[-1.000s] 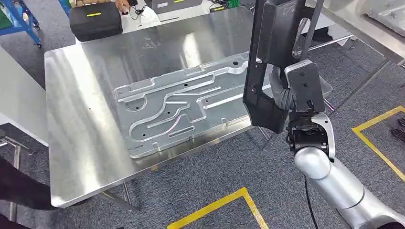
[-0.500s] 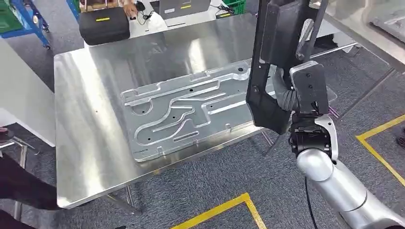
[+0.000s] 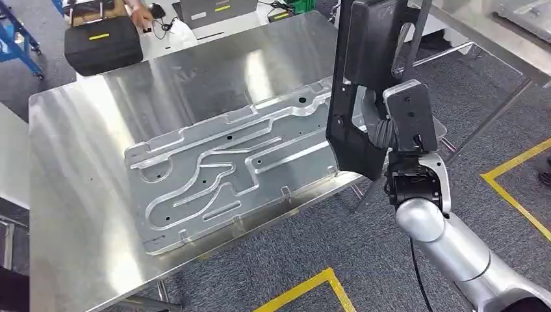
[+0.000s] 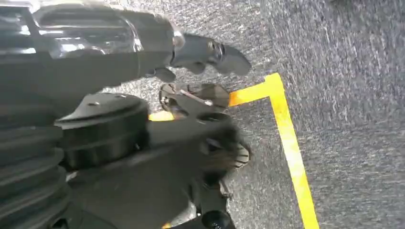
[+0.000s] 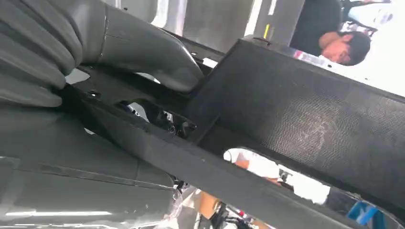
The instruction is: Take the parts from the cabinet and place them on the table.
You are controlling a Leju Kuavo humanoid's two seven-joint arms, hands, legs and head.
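A large black plastic part (image 3: pixel 364 78) stands upright in my right hand (image 3: pixel 390 133), which grips it from behind near its lower end. It hangs over the right edge of the steel table (image 3: pixel 71 149), above the right end of a machined aluminium plate (image 3: pixel 227 162) lying flat there. In the right wrist view the thick thumb (image 5: pixel 143 47) presses on the black part (image 5: pixel 305 119), whose textured face crosses the picture. My left hand (image 4: pixel 205 52) hangs over the grey carpet with its thumb out and nothing in it.
A black case (image 3: pixel 101 44) sits at the table's far left corner, with a person's hand (image 3: pixel 138 13) beside it. A metal frame (image 3: pixel 494 39) runs along the upper right. Yellow floor tape (image 3: pixel 305 289) marks the carpet in front of the table.
The whole picture has shifted, so the camera has moved; the table now sits further left in view. The black part stays upright in my right hand.
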